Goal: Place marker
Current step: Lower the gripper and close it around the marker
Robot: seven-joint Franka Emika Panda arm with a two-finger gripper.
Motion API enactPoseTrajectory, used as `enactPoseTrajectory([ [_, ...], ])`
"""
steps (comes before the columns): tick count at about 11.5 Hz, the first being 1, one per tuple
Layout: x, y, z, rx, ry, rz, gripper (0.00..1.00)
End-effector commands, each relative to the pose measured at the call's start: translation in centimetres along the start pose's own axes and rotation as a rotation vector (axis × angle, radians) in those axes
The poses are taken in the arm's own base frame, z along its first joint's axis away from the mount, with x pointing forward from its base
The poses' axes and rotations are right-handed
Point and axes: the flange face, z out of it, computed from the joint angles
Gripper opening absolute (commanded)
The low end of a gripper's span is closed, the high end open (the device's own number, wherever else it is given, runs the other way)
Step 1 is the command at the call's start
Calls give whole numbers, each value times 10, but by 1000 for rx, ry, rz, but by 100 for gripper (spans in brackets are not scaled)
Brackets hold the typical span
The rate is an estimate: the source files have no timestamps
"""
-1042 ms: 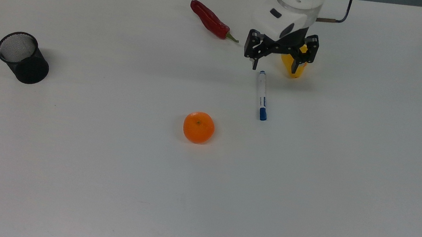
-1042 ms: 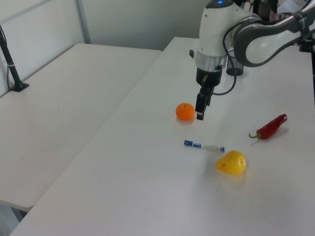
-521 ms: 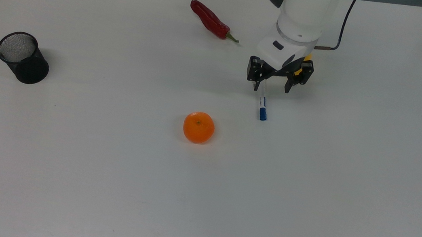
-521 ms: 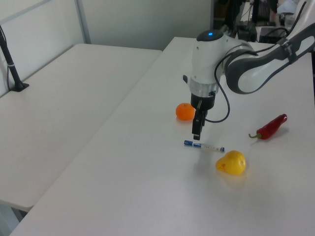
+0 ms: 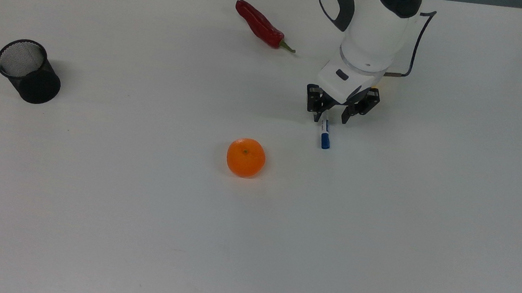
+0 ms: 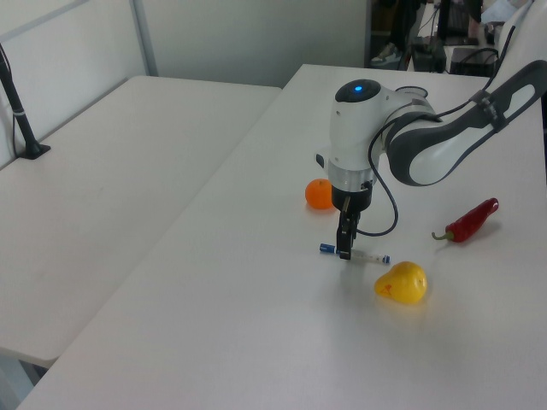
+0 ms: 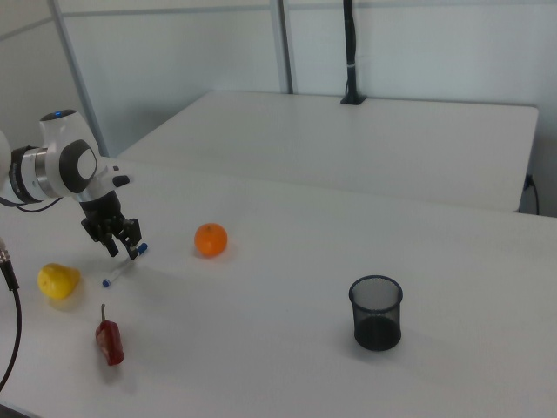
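Marker (image 5: 324,133) lies flat on the table (image 5: 129,225), well apart from the black mesh cup (image 5: 29,70), with the gripper (image 5: 330,120) spread astride its white barrel. If the fingers close off-centre, the slim round pen could roll or pivot out of the pinch.

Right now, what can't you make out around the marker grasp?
- Marker: in the top view the end effector covers its white end; the blue cap shows.
- Contact: the left view can't settle whether the fingers touch the marker.
- Yellow fruit: hidden by the arm in the top view.
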Motion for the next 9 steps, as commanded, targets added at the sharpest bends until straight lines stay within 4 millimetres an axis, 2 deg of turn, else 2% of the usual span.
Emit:
enactPoseTrajectory([
  [1,-5,-1,12,-7,22,0,49],
  [5,-10,1,20,-11,4,1,30],
  [8,-9,2,19,-10,5,8,0],
  [9,-9,4,17,-10,8,12,0],
])
